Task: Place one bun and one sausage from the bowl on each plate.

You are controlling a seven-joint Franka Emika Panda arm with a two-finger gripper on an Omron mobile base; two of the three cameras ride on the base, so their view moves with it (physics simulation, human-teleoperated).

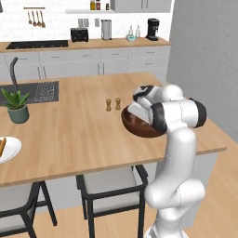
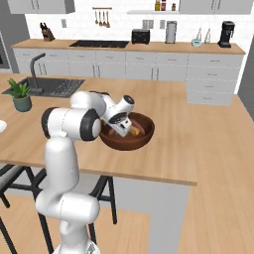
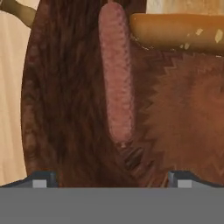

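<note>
So the gripper (image 3: 112,177) is hanging right over the brown wooden bowl (image 2: 144,139), jaws spread wide with nothing between them. In the hand view the two fingertips (image 3: 43,178) sit far apart at 6 o'clock, and the bowl's inside spreads out above them. One sausage (image 3: 116,72) lies in there running from 12 o'clock down toward the middle, and a bun (image 3: 179,31) lies crosswise at about 1 o'clock, its end just beside the top of the sausage.

From the left base view, the bowl (image 1: 137,130) sits on the wooden desk (image 1: 79,130) near its right edge, mostly hidden by the arm. Two little shakers (image 1: 113,103) stand at roughly 10 o'clock from the bowl. Way over at 9 o'clock, at the desk's left edge, there's a white plate (image 1: 10,149) with something tan on it, too cut off to tell exactly what. A potted plant (image 1: 17,106) stands beyond the plate, by the sink (image 1: 35,90).
</note>
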